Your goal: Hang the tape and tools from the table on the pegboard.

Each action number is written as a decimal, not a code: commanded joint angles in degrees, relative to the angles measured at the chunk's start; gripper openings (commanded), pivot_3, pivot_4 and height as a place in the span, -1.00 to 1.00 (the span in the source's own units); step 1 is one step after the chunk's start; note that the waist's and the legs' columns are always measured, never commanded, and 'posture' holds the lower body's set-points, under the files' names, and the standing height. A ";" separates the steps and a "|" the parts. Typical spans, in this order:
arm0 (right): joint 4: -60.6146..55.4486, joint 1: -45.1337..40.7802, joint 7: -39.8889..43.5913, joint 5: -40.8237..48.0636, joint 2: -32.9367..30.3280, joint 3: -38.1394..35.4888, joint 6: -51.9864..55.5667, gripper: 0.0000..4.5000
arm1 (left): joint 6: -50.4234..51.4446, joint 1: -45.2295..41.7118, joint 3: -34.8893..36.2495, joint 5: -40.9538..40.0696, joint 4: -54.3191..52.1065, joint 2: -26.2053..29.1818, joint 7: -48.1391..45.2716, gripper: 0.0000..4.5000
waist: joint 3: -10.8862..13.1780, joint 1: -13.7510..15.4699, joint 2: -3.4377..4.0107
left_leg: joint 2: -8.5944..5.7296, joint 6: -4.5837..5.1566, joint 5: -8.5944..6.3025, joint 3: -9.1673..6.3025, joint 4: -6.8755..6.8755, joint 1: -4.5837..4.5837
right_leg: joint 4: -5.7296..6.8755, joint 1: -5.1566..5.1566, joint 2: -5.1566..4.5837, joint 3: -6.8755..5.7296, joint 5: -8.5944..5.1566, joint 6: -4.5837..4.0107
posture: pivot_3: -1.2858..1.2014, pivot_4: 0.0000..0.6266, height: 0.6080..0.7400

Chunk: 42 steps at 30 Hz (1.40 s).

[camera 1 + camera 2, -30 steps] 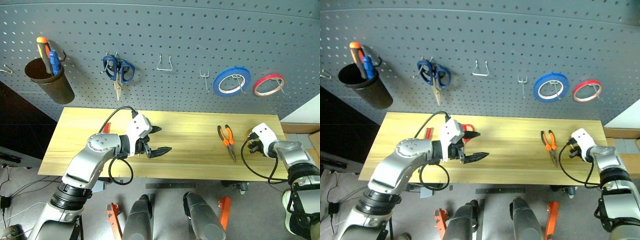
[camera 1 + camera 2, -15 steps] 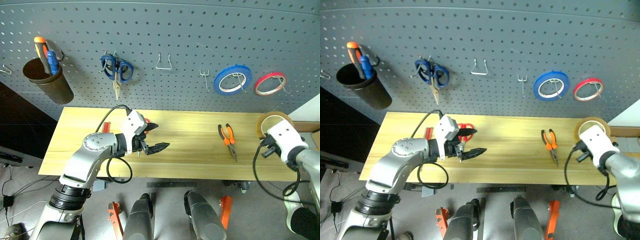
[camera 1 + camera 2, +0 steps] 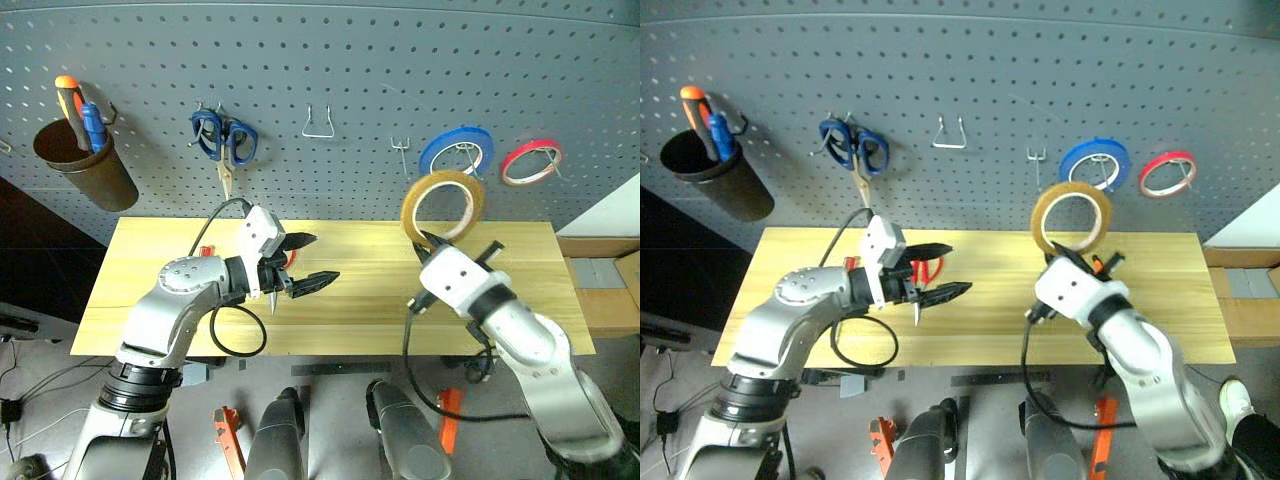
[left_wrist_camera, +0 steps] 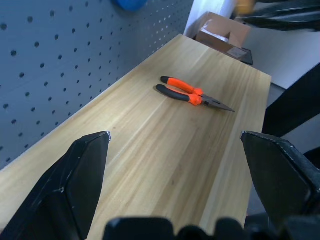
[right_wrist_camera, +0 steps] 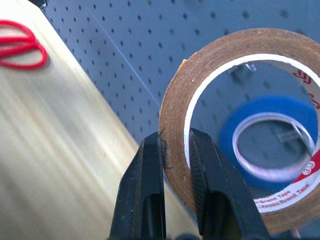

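Gripping the thin yellow-amber ring of tape [image 3: 443, 207] by its lower rim, the right gripper [image 5: 176, 150] has its two black fingers clamped on the band, the ring standing upright above them, raised over the light wooden table [image 3: 370, 300] before the dark grey pegboard [image 3: 400, 60], just below the blue tape ring [image 3: 456, 150]. Over the table's left half, the left gripper [image 3: 305, 262] hovers empty, fingers spread wide; orange-and-black pliers [image 4: 192, 94] lie ahead.

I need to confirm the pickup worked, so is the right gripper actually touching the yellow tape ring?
Touching. In the right wrist view the right gripper has its two black fingers pinched on the band of the tape, one inside the ring and one outside.
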 commanded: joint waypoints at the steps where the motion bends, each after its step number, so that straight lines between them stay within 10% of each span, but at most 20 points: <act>1: 7.05 -4.59 0.08 0.87 1.47 -0.24 -5.90 -0.94 | -1.79 -0.96 1.44 -0.22 -1.26 0.95 -0.65 1.00 | 0.00 0.07 0.00 | -0.01 0.00 0.00 -0.01 0.00 -0.02 | -0.01 -0.01 -0.01 -0.01 0.12 -0.21 | -0.09 0.13 1.00; 11: 22.15 -13.40 -0.75 1.45 3.56 -2.54 -15.64 -0.95 | -1.82 -0.61 1.63 0.05 -2.12 0.95 0.79 1.00 | 0.00 0.37 0.00 | -0.03 0.02 0.00 -0.10 0.04 -0.33 | 0.08 -0.29 -0.06 -0.09 0.16 -0.27 | -0.07 0.12 1.00; 27: -1.49 -2.63 4.63 -2.97 2.24 -4.28 -4.77 -0.95 | -2.73 1.18 1.93 0.17 -2.87 1.64 1.44 1.00 | 0.00 1.27 0.01 | -0.02 0.01 0.00 -0.16 0.12 -0.42 | 0.16 -0.38 -0.04 -0.12 0.17 -0.28 | -0.08 0.11 1.00; 42: 17.19 -13.84 5.62 -2.13 3.86 -2.71 -5.61 -0.95 | -5.37 -0.66 0.50 2.11 -0.74 0.99 1.19 1.00 | 0.00 1.29 0.00 | -0.02 0.02 0.00 -0.13 0.17 -0.44 | 0.14 -0.39 -0.04 -0.14 0.21 -0.35 | -0.06 0.08 1.00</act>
